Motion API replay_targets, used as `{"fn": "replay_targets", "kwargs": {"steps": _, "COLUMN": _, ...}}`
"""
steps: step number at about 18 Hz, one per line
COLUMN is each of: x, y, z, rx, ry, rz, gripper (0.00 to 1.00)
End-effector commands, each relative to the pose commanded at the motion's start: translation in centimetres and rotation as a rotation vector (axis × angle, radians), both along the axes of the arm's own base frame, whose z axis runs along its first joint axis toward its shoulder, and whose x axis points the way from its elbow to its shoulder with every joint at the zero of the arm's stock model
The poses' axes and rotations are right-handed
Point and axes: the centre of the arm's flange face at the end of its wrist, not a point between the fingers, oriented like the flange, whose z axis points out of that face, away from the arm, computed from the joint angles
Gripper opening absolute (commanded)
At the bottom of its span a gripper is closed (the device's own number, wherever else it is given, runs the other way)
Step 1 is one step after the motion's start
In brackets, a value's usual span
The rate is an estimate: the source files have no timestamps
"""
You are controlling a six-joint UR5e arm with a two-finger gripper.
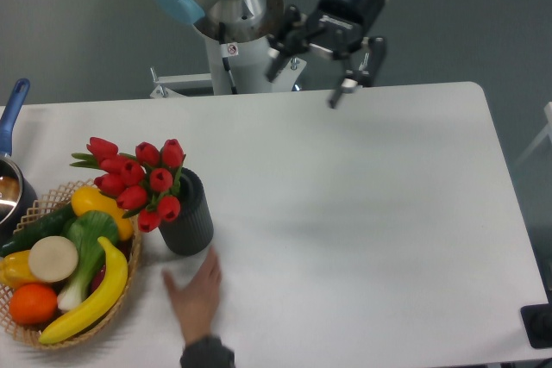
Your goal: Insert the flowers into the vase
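Observation:
The flowers [138,177], a bunch of red tulip buds with green leaves, stand in the dark grey ribbed vase [187,215] at the left of the white table, leaning left over the basket. My gripper [306,84] hangs open and empty above the table's far edge, well to the right of and behind the vase. Its two dark fingers point nearly sideways and stand apart. The flower stems are hidden inside the vase.
A wicker basket [52,329] of toy fruit and vegetables sits at the front left, close to the vase. A person's hand [197,295] is moving just in front of the vase. A pot with a blue handle [10,122] is at the left edge.

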Motion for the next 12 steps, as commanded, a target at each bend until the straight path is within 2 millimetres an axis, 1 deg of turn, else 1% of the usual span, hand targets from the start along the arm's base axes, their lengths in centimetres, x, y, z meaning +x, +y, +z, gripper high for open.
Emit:
{"fn": "replay_targets", "kwargs": {"steps": 3, "x": -1.9, "y": -1.2, "z": -2.1, "rx": -0.198, "ry": 0.029, "rz": 0.076, "gripper": 1.00}}
{"fn": "replay_targets", "kwargs": {"steps": 6, "x": -4.7, "y": -2.0, "z": -3.4, "rx": -0.346, "ry": 0.038, "rz": 0.138, "gripper": 1.00}}
{"fn": "replay_targets", "kwargs": {"steps": 8, "x": -6.4, "y": -2.7, "z": -4.7, "rx": -0.483, "ry": 0.045, "rz": 0.187, "gripper": 1.00}}
{"fn": "replay_targets", "kwargs": {"steps": 9, "x": -7.3, "y": -2.8, "z": -5.2, "rx": -0.543, "ry": 0.055, "rz": 0.198, "gripper": 1.00}}
{"fn": "replay_targets", "kwargs": {"steps": 11, "x": -9.1, "y": -3.2, "z": -7.2, "rx": -0.673, "ry": 0.031, "rz": 0.165, "gripper": 1.00}}
{"fn": "replay_targets", "kwargs": {"steps": 12, "x": -10.0, "y": -3.5, "z": -7.8, "rx": -0.730, "ry": 0.025, "rz": 0.141, "gripper": 1.00}}
